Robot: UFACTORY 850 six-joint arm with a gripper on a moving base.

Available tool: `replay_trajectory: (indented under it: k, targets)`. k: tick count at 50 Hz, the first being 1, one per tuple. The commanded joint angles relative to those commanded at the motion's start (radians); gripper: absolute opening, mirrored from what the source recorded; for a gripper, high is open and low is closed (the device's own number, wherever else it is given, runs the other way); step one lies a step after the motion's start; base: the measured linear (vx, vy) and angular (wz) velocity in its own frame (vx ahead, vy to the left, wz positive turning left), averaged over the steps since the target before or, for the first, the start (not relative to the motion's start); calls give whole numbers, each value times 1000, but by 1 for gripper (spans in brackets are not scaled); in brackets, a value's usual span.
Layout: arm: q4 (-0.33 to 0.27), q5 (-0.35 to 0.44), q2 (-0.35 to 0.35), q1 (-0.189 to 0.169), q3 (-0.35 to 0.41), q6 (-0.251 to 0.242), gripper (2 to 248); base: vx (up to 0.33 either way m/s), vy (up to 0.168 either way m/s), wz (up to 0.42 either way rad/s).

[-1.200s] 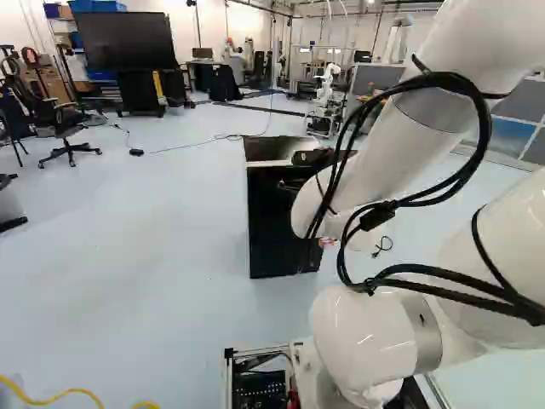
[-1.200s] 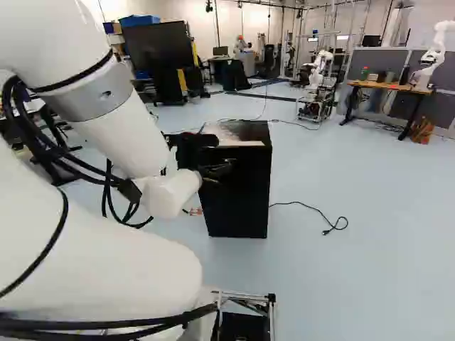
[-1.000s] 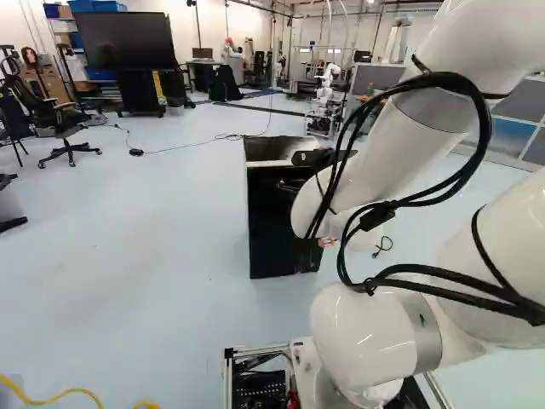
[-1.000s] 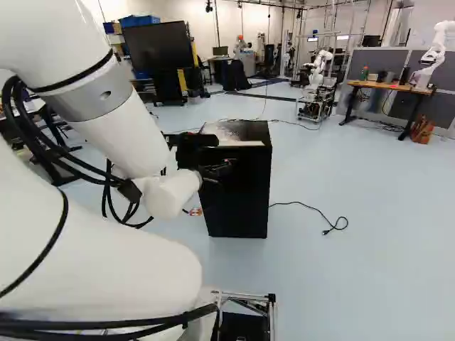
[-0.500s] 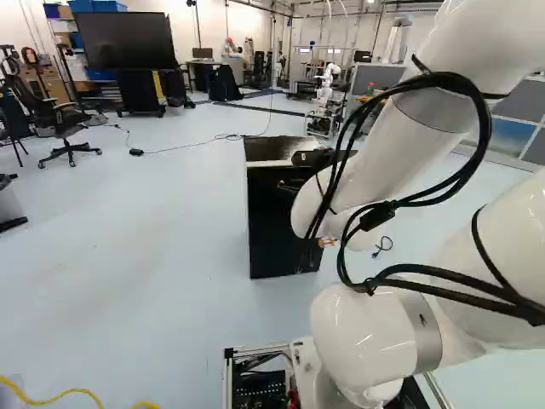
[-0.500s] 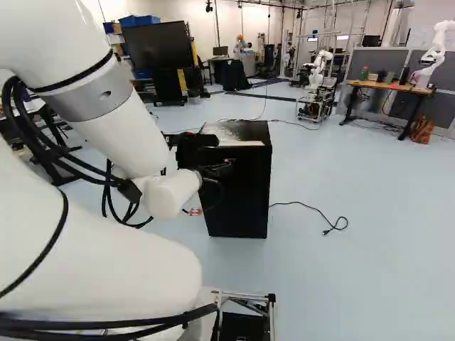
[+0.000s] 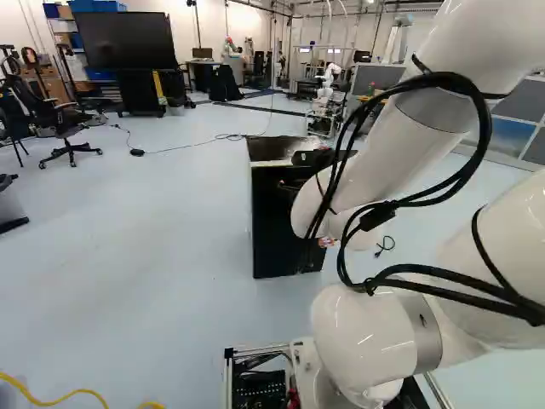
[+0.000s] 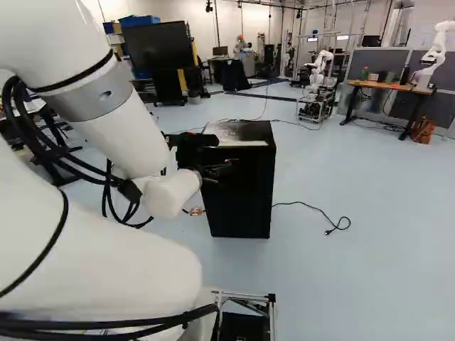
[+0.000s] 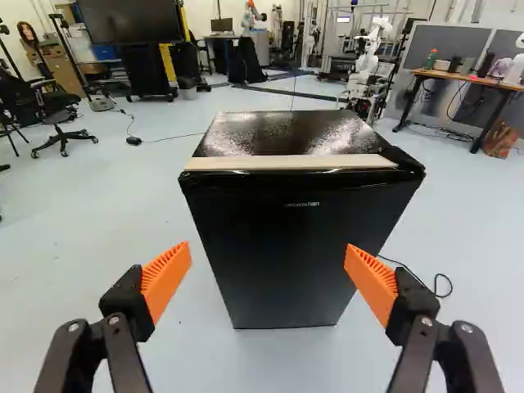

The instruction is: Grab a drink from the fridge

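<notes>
Fridge (image 9: pixel 286 246): small, black, standing upright on the pale floor (image 7: pixel 153 221), ahead of the gripper (image 8: pixel 219 170); in the left base view it is showing near the middle, partly behind the arm (image 7: pixel 417 132).
Fridge door: facing the gripper, sitting closed.
Fridge top: glossy black, catching speckled light, with a pale strip (image 9: pixel 286 163) running along its front edge.
Gripper: in the wrist view, its two fingers (image 9: pixel 268 255) are standing wide apart, their orange pads (image 9: pixel 168 274) facing each other with nothing pinched; the fridge is showing beyond them.
Arm: white, reaching forward toward the fridge, carrying strapped black cables (image 7: pixel 473 89).
Power cord (image 8: pixel 313 207): black, lying on the floor beside the fridge, to its right in the right base view, its plug end resting loose.
Desk (image 8: pixel 389 86): wood-topped, standing well beyond the fridge at the right of the right base view, bearing a green bottle (image 8: pixel 364 73) and another robot (image 8: pixel 432 53).
Brown bag (image 8: pixel 422 130): resting on the floor by the desk.
Large screen (image 7: pixel 129 40): dark, standing beyond the fridge, toward the left.
Office chair (image 7: pixel 61 128): black, standing at the left of the left base view.
Yellow cable (image 7: pixel 81 392): lying in the near left corner there.
</notes>
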Motion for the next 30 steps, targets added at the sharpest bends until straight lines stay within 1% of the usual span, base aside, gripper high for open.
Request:
replay_trajectory:
  k: [17,30]
  targets:
    - [0,0,0,0,0,0,247,0,92,-9]
    - [0,0,0,0,0,0,247,15,54,-1]
